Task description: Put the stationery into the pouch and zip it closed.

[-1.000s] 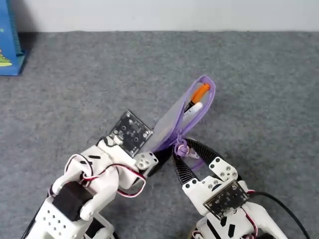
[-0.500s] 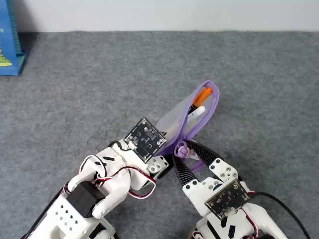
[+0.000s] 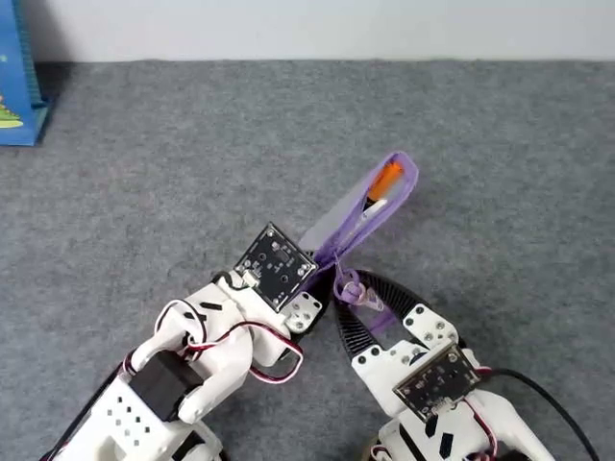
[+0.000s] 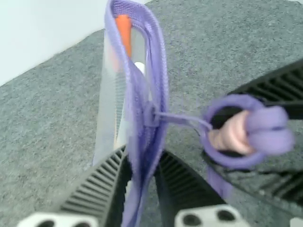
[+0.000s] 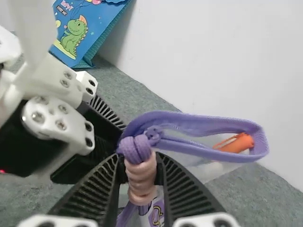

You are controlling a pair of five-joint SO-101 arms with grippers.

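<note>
Step in hand: closing the zip. Loading looks done. An orange pen (image 3: 386, 178) and a white-capped item (image 3: 375, 205) lie inside the pouch (image 3: 357, 219), up at its far end, away from both my arms.

Pouch: lifted off the grey table (image 3: 144, 163), standing on edge with the mouth upward, slanting away from me.

Left gripper (image 4: 141, 166): my fingers are clamped on the near end of the pouch, with the purple zip tape pinched between the ribbed faces. This is the anchor.

Right gripper (image 5: 139, 163): my fingers are clenched on the zip pull (image 5: 137, 156), a purple knotted cord with a pink loop, just beside the left gripper. A short cord joins it to the slider (image 4: 150, 113).

The slider sits at the near end, close to my left fingers. From there to the far end the mouth gapes as an open loop. Judgement: the zip is hardly started and nearly the whole track remains.

Next move calls for:
- The left grip stays firm as the counter-hold.
- The right draws the pull along the line of the track, toward the end where the pen lies.
- The pull stays in line with the teeth. A sideways tug would likely cock the slider and jam it.

Watch: the pen's orange end lies close under the far end of the mouth and may foul the slider. The thin tape could also slip from my left pinch.
</note>
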